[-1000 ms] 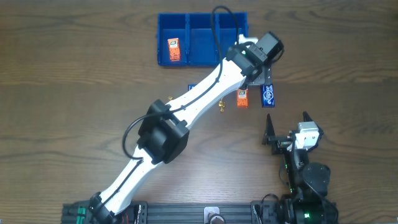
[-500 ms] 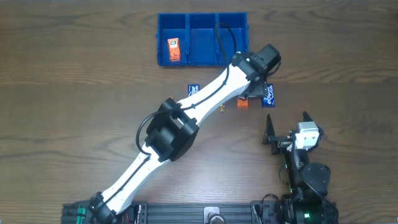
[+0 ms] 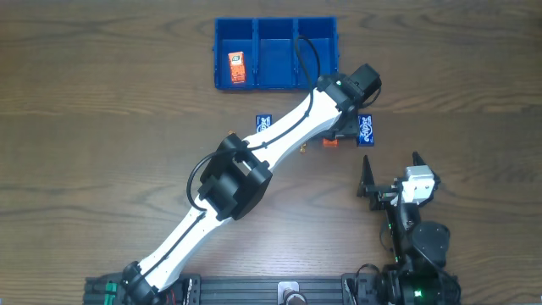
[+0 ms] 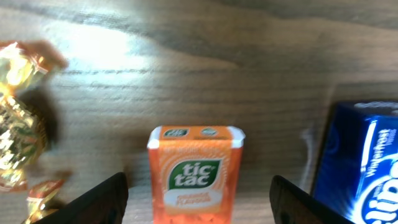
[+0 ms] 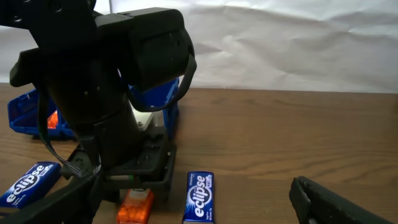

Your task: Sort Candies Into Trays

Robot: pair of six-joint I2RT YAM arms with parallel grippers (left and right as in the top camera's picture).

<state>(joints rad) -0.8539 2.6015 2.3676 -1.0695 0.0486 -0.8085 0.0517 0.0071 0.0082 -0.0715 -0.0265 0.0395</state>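
Surface: dark wooden table (image 3: 102, 127), white sheet hung behind it.

Left gripper (image 4: 202, 199): fingers spread wide, low over the table, holding nothing. Between them lies an orange mint box (image 4: 196, 174), flat on the wood, with a gap to each finger.

Beside that box, to one side: a blue gum pack (image 4: 364, 162), near but apart. To the other side: a gold-wrapped candy (image 4: 18, 137).

Further out: a second blue gum pack (image 3: 263, 123), lying on the table partly under the left arm.

Blue tray (image 3: 275, 59): three compartments, at the far edge of the table. Left compartment holds one orange box (image 3: 236, 68).

Right gripper (image 3: 389, 165): fingers wide apart, empty, close to its own base, well apart from the candies.
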